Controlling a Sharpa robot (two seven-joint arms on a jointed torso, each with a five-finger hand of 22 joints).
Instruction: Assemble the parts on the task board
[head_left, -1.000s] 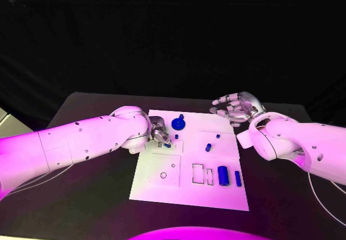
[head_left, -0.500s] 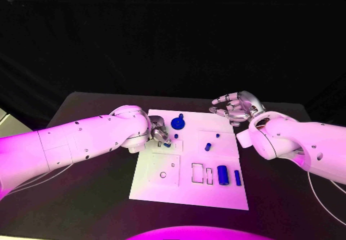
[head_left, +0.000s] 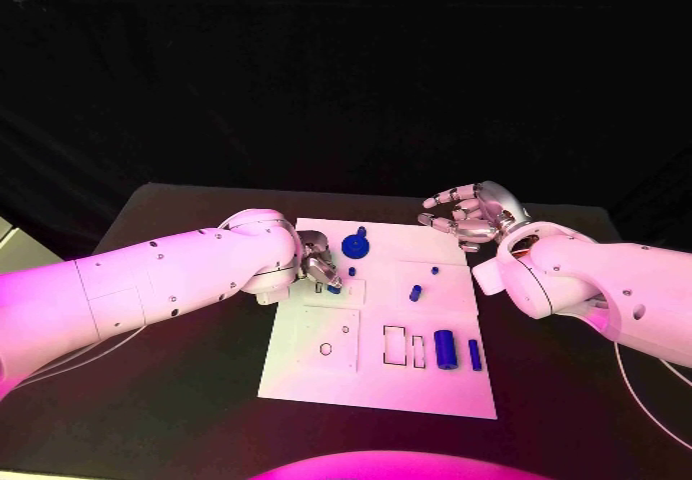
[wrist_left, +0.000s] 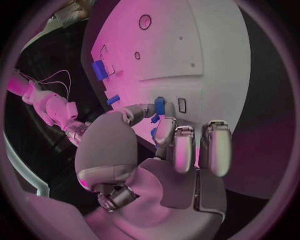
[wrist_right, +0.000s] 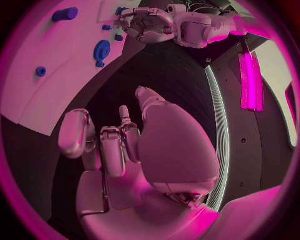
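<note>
The left hand (head_left: 319, 264) sits low over the task board (head_left: 378, 385), and its fingers (wrist_left: 160, 107) pinch a small blue part (wrist_left: 159, 106) between thumb and a fingertip, the rest of the fingers lying loosely forward. The part hangs just above the board, right beside a small rectangular slot (wrist_left: 182, 105); whether it already touches the surface I cannot tell. The right hand (head_left: 472, 216) hovers off the far corner of the board above the black bench (head_left: 173, 420), fingers apart and lightly curled, holding nothing.

Judging by the layout, the work is only partly done. A round blue disc piece (head_left: 355, 246) stands just beyond the left fingers, a short blue peg (head_left: 415, 293) stands between the two hands, and a blue cylinder (head_left: 447, 350) and a slim blue bar (head_left: 475, 355) lie well toward the robot from both. An outlined rectangular recess (head_left: 395, 345) beside the cylinder looks unfilled, so several placements probably remain, starting with the pinched part.
</note>
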